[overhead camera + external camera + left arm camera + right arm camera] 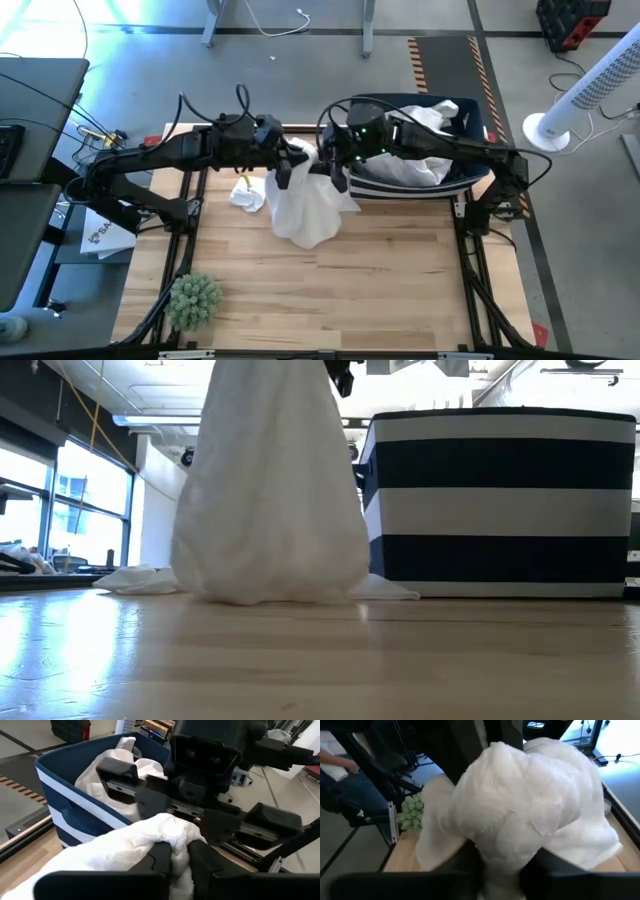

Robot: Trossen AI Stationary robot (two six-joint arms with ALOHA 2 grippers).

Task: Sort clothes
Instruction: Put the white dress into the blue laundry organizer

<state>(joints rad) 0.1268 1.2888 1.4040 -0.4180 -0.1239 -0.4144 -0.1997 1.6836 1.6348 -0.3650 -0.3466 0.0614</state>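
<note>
Wooden table [380, 280]: limp, light white garment [305, 210] hangs bunched; left gripper [175, 857] and right gripper [502, 857] both clamp its top folds.

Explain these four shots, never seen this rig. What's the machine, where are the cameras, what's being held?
It is a robot with two dark arms at a wooden table. One camera looks straight down, one sits at table height, and one rides on each wrist.

Both arms meet mid-table over a big white garment, which hangs in a bunch with its hem on the wood. The left hand is shut on the cloth. The right hand has cloth bulging between its fingers, but whether it grips is unclear.

A smaller white garment lies beside it. A navy-and-white striped bin holds more white clothes. A green spiky plant sits at the table's near left corner.
</note>
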